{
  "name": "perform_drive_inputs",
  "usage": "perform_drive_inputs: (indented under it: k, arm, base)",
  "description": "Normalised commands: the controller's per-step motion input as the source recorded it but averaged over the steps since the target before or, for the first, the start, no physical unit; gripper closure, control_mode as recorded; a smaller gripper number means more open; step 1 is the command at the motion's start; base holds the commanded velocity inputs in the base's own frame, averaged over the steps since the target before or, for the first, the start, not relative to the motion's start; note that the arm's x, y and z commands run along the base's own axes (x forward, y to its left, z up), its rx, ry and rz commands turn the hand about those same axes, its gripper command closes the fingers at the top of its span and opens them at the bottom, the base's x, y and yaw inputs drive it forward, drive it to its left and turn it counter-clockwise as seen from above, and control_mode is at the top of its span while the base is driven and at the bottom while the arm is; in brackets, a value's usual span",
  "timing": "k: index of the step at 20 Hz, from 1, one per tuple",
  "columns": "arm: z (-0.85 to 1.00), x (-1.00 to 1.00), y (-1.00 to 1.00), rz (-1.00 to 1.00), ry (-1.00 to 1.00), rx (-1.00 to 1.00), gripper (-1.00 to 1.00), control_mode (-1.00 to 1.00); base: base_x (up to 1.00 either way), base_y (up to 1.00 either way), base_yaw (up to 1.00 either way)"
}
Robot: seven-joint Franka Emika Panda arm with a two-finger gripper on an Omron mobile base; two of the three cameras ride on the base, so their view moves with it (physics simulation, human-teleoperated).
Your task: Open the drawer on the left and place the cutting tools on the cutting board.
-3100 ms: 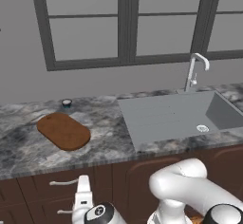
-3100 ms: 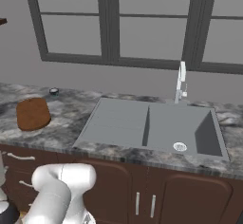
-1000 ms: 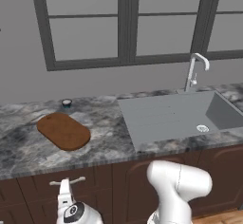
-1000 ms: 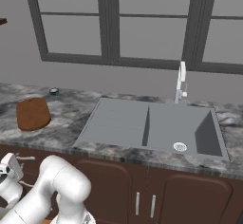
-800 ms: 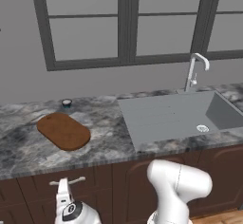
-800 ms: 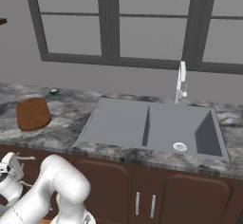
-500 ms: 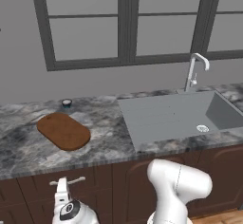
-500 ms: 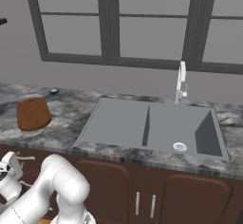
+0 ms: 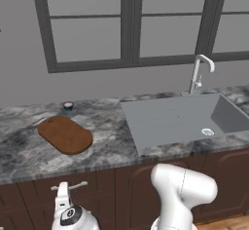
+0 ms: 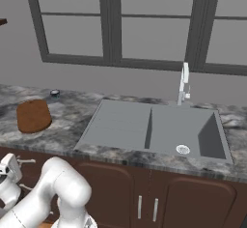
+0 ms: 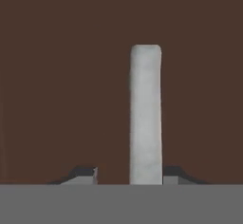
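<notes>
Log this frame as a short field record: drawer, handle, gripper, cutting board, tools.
drawer: shut, its dark-brown front faces the hand camera
handle: silvery bar, runs between the two fingertips
gripper: at the handle, one fingertip on each side; contact cannot be told
cutting board: on the counter, left of the sink, nothing on it
cutting tools: not out yet

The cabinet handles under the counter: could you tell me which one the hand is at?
The curved silvery drawer handle below the cutting board, lying horizontal; the hand is right at it. The pair under the sink stands upright, far away.
</notes>
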Motion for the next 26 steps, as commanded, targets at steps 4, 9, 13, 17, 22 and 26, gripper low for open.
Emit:
perform_drive_inputs:
  k: [4,9,13,17,22,26]
  arm:
    - [0.0,-0.21,0.0,0.0,0.0,0.0,1.0,-1.0]
    - [0.0,-0.84,-0.11,0.0,0.0,0.0,1.0,-1.0]
    - [0.0,-1.0,-0.27,0.01,-0.06,0.02,1.0,-1.0]
    - [0.0,-1.0,-0.28,0.0,-0.09,0.04,1.0,-1.0]
    - [0.0,-1.0,-0.13,0.0,-0.03,0.01,1.0,-1.0]
    - [0.0,-0.99,0.0,0.0,0.0,0.0,1.0,-1.0]
  base:
    - [0.0,0.0,0.0]
    - [0.0,0.0,0.0]
    - [0.0,0.0,0.0]
    - [0.0,0.0,0.0]
    - [0.0,0.0,0.0]
    - [0.0,0.0,0.0]
